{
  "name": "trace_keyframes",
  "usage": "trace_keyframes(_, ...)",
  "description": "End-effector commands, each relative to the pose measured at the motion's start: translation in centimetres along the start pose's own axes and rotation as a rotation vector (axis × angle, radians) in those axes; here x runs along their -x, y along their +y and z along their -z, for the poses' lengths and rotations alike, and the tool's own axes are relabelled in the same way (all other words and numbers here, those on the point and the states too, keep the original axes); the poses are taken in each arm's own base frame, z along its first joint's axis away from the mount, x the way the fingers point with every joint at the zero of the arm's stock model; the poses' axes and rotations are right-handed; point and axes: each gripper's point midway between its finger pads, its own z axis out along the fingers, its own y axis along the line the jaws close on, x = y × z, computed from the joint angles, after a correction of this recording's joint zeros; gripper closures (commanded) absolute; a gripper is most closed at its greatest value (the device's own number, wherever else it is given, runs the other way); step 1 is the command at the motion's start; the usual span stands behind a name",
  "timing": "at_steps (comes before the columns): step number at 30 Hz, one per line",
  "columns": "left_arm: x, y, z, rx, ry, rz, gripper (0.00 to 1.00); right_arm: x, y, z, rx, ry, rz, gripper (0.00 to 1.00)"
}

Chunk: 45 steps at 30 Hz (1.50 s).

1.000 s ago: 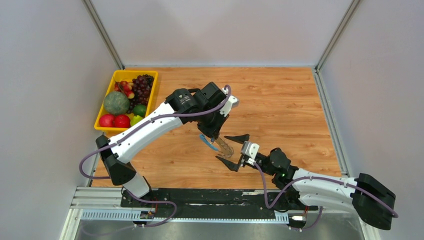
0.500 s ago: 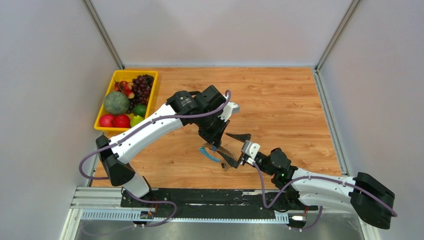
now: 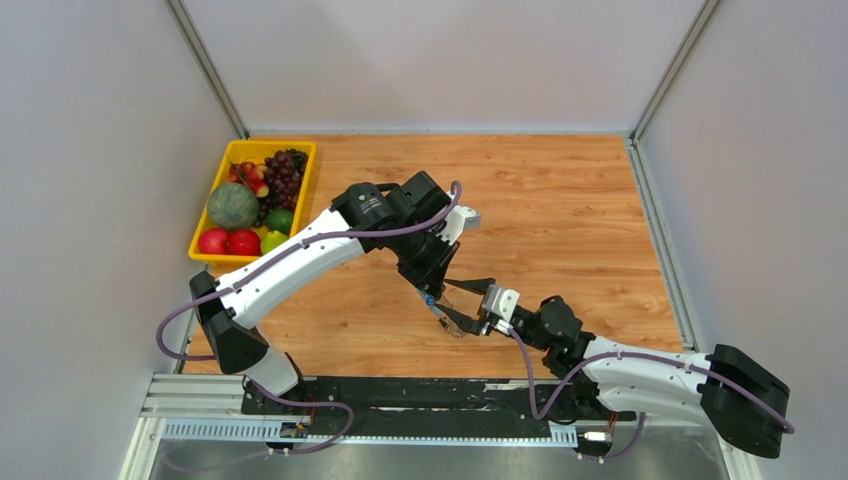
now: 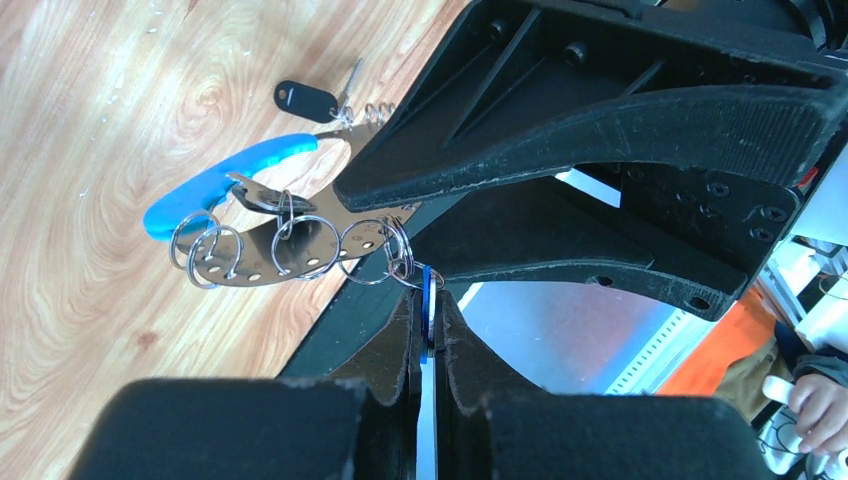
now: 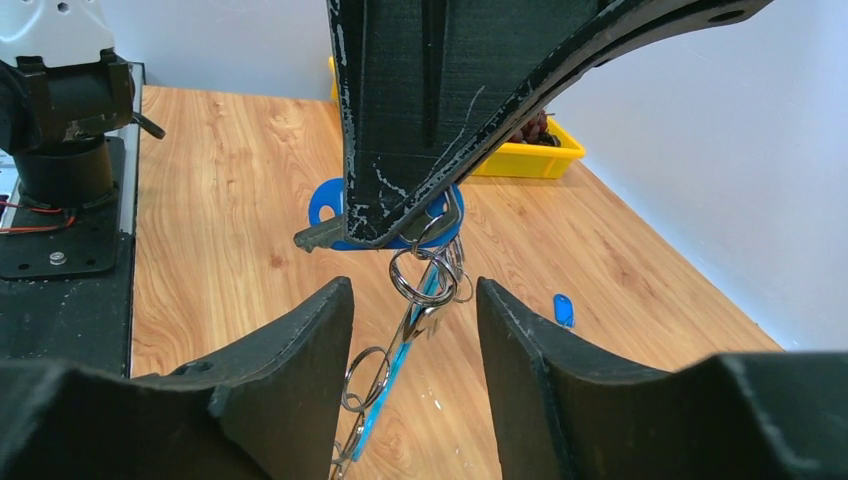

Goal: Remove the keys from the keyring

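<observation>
Pinching the blue-headed key (image 4: 427, 292) by its plastic head, my left claw (image 4: 428, 322) is clamped tight, with the head edge-on between the pads. A small split ring (image 4: 398, 248) at the top of that key links it to the keyring (image 4: 290, 255). The keyring is raised off the table (image 3: 560, 200) and stretches away from my fingertips. It is a silvery perforated strip threaded with more little rings, ending in a bright blue curved segment (image 4: 215, 185). Just past that blue end a black-headed key (image 4: 305, 97) shows against the wood; whether it lies loose there I cannot tell.

My right claw (image 5: 412, 298) faces the same spot from the opposite side. Its jaws stand apart, one finger on either side of the keyring. In the right wrist view I see a gap between each finger and the metal, so it grips nothing. My two claws are nearly tip to tip, over the near half of the table.

Farther out, a loose blue key (image 5: 564, 308) lies flat on the wood, well apart from the hoop. At the far left corner sits a yellow tray (image 3: 248, 147) of fruit (image 3: 233, 206).
</observation>
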Motion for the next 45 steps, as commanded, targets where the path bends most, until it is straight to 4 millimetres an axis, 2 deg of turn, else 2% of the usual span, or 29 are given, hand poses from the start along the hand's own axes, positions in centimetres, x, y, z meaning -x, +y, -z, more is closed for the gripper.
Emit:
trace_keyframes(1, 0.9, -1.4, 1.5, -0.05, -0.075, -0.014, 1.0, 2.6, -0.2, -1.0, 0.005, -0.079, -0.028, 0.48)
trace_keyframes(15, 1.0, -1.5, 1.6, -0.053, -0.084, -0.013, 1.0, 2.5, -0.2, -0.9, 0.003, -0.067, -0.027, 0.51)
trace_keyframes(21, 0.9, -1.4, 1.9, -0.044, -0.09, -0.015, 1.0, 2.6, 0.1, -0.7, 0.026, -0.062, -0.011, 0.66)
trace_keyframes(27, 0.8, -1.2, 2.2, -0.032, -0.097, -0.023, 1.0, 3.0, 0.9, 0.2, 0.064, -0.084, -0.014, 0.48)
trace_keyframes(29, 0.8, -1.3, 2.4, -0.034, -0.102, -0.031, 1.0, 3.1, 1.0, 0.5, 0.07, -0.092, -0.019, 0.45)
trace_keyframes(37, 0.3, -1.5, 2.9, -0.047, -0.103, -0.059, 1.0, 3.0, 0.7, 0.5, 0.057, -0.066, -0.049, 0.45)
trace_keyframes(42, 0.0, -1.3, 3.2, -0.037, -0.105, -0.069, 1.0, 3.5, -0.6, 1.0, 0.029, -0.074, -0.098, 0.45)
trace_keyframes(45, -0.2, -1.3, 3.3, -0.039, -0.103, -0.071, 1.0, 3.8, -1.4, 1.5, 0.015, -0.084, -0.136, 0.49)
